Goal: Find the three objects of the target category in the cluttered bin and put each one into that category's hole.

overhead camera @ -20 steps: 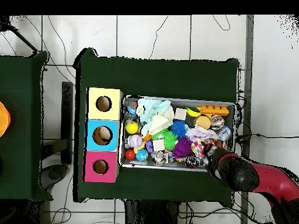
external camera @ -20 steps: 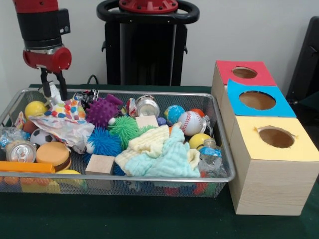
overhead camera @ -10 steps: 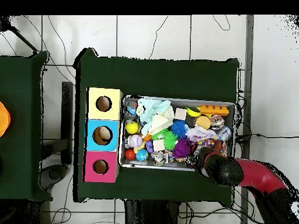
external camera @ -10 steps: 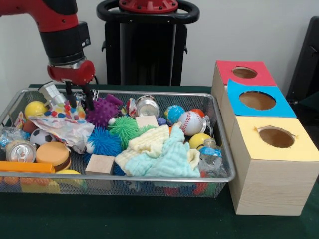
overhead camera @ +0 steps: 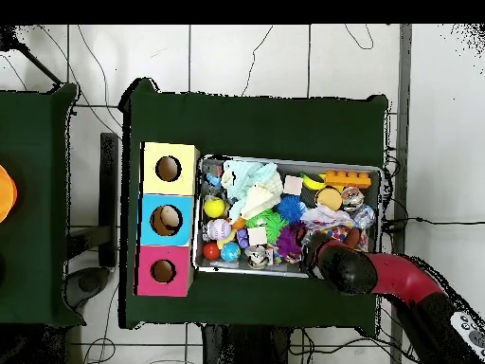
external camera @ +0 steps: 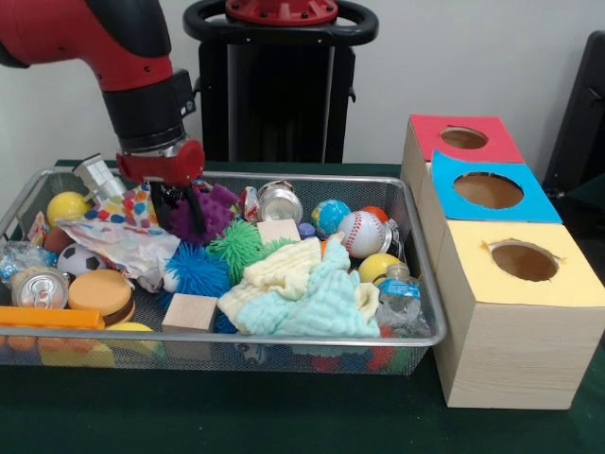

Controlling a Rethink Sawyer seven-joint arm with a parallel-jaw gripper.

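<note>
Cluttered bin (external camera: 416,284), green table (external camera: 284,416), gripper (external camera: 178,210) over purple spiky ball (external camera: 213,210)

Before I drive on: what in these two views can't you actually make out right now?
- Tool open or shut: front view, dark against purple spiky ball; overhead, arm covers it.
- Bin bottom layer: hidden under cloths.
- Orange block: cut by the left edge.

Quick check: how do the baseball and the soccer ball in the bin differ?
The baseball is white with red stitching; the soccer ball is white with black patches. In the front view the baseball sits at the bin's right end beside a yellow ball, clearly exposed; the soccer ball lies at the left end, partly tucked under the dotted wrapper. Both are small round balls.
</note>
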